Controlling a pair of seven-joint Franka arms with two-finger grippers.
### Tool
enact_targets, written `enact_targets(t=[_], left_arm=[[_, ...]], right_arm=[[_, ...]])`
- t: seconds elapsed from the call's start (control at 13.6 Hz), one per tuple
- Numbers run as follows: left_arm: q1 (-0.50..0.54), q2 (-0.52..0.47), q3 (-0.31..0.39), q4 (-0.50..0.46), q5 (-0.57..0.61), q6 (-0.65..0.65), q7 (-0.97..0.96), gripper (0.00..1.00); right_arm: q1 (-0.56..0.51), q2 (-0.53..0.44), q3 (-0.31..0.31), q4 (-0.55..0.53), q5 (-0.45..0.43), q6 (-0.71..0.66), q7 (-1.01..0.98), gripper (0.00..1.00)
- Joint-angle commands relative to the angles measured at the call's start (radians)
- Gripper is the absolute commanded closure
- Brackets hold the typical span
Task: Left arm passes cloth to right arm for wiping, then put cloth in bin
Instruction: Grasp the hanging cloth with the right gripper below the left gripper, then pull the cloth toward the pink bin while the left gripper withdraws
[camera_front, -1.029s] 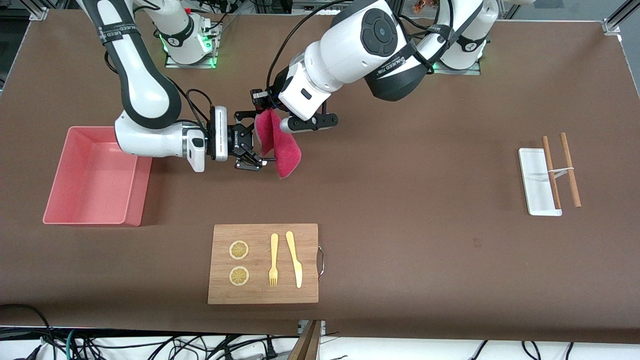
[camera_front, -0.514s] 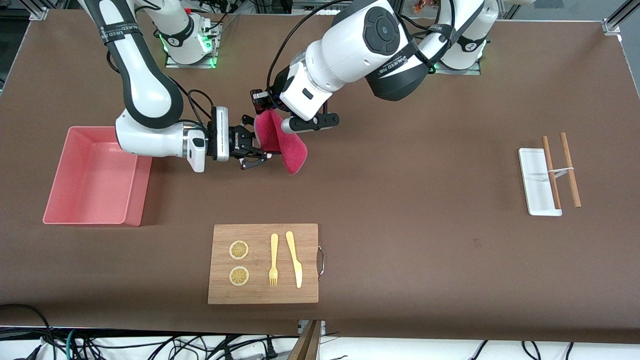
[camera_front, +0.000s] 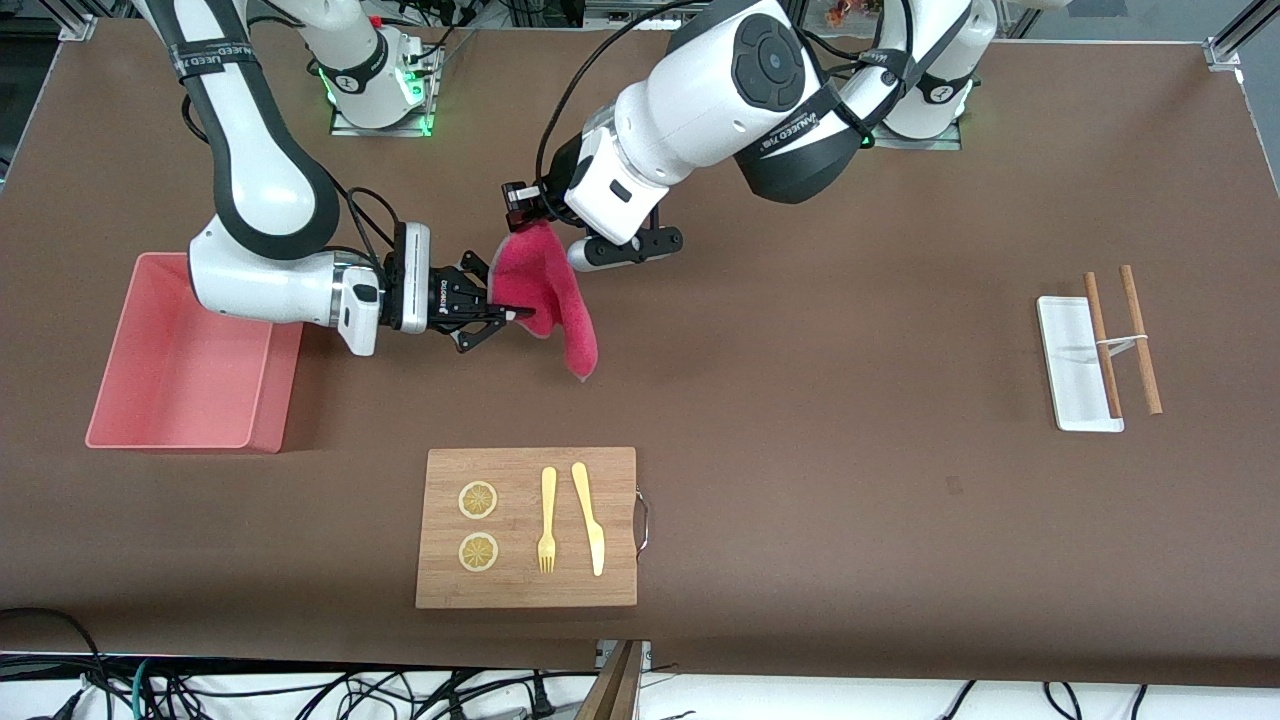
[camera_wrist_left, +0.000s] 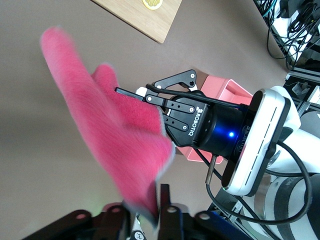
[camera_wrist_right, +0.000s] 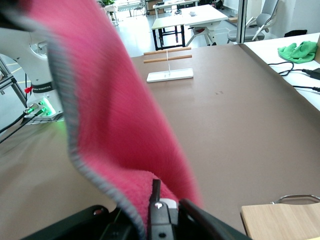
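The magenta cloth hangs in the air over the table's middle, stretched between both grippers. My right gripper reaches in level from the bin's end and is shut on the cloth's side edge; the right wrist view shows the cloth draped over that gripper. My left gripper is above the cloth's top corner. In the left wrist view the cloth tapers down between this gripper's slightly parted fingers, and the right gripper bites into its edge. The pink bin sits at the right arm's end of the table.
A wooden cutting board with two lemon slices, a fork and a knife lies nearer to the front camera than the cloth. A small white tray and two wooden sticks lie toward the left arm's end.
My right gripper has shut on the cloth. My left gripper's fingers have loosened.
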Motion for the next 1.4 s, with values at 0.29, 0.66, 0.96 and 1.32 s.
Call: enact_targets(t=[0.29, 0.66, 0.96, 1.32], left_arm=[[0.109, -0.039, 0.003, 0.035, -0.005, -0.043, -0.012, 0.0], [0.311, -0.04, 0.011, 0.029, 0.139, -0.054, -0.001, 0.0], [0.47, -0.032, 0.011, -0.043, 0.443, -0.083, 0.056, 0.0], [0.676, -0.033, 0.006, -0.071, 0.508, -0.266, 0.475, 0.0]], right_arm=[[-0.025, -0.057, -0.095, 0.035, -0.134, -0.122, 0.194, 1.0], [-0.058, -0.208, -0.179, 0.038, -0.488, -0.276, 0.59, 1.0], [-0.102, -0.283, -0.181, 0.041, -0.694, -0.369, 0.837, 1.0], [-0.1, -0.322, -0.178, 0.083, -0.951, -0.405, 1.223, 1.0]])
